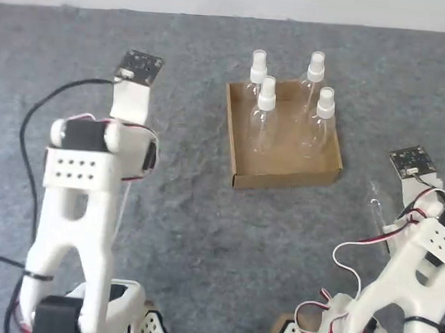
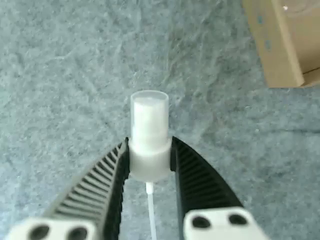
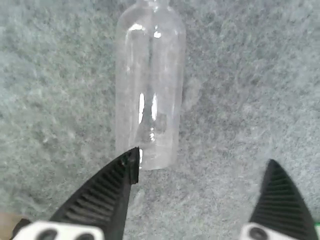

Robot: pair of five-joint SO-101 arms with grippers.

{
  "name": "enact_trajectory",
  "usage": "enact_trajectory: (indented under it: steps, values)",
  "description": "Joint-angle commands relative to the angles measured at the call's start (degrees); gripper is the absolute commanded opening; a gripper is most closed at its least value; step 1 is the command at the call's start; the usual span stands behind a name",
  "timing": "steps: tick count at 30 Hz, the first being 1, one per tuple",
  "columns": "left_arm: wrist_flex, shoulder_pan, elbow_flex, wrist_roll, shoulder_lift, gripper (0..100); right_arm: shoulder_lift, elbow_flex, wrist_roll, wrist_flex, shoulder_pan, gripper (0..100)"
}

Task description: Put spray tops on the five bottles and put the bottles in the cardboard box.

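Left gripper [image 2: 149, 145] clamps spray top [image 2: 149, 125]; right gripper [image 3: 202, 159] gapes wide.
Clear bottle [image 3: 149, 85] lies at 4 o'clock from cardboard box [image 1: 282, 175]; four capped bottles [image 1: 264, 120] inside.

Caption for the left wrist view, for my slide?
Left gripper shut on a white spray top against the grey mat, cardboard box corner beyond.

Four capped bottles [image 1: 264, 124] stand crowded in the cardboard box [image 1: 282, 176] toward the desk's [image 1: 225, 242] far edge, leaving a bare strip of box floor along its near wall. Bare desk spreads before the box; a capless bottle [image 1: 374, 210] lies near the right edge.
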Motion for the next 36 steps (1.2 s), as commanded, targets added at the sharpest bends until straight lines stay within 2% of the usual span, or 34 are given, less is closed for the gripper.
enact_trajectory:
  steps: [1,7,11,16,24,29,34,36]
  values:
    - [-8.1,4.0,6.2,4.6,-4.7,2,-3.5,-7.4,-3.6,2.7,0.6,37.0]
    - [-23.0,5.3,17.3,7.7,-4.7,2,-2.5,-12.6,-3.5,3.3,-0.2,37.0]
    - [-27.5,4.9,22.2,8.0,-4.7,2,1.9,-14.1,-3.4,3.3,-4.2,37.0]
    - [-30.4,4.7,25.3,8.0,-4.8,2,13.0,-18.5,-6.5,3.3,-10.6,37.0]
    - [-30.4,4.7,26.0,8.0,-4.7,2,26.0,-22.6,-9.3,0.4,-13.2,36.6]
    - [-30.7,5.3,27.0,8.0,-4.7,2,31.1,-22.5,-9.3,-1.7,-13.1,28.7]
    - [-30.7,5.3,27.0,8.0,-4.7,2,35.6,-22.5,-9.3,-4.6,-13.1,26.6]
    - [-30.7,5.3,27.0,8.0,-4.7,2,37.1,-22.5,-9.3,-6.3,-13.1,21.4]
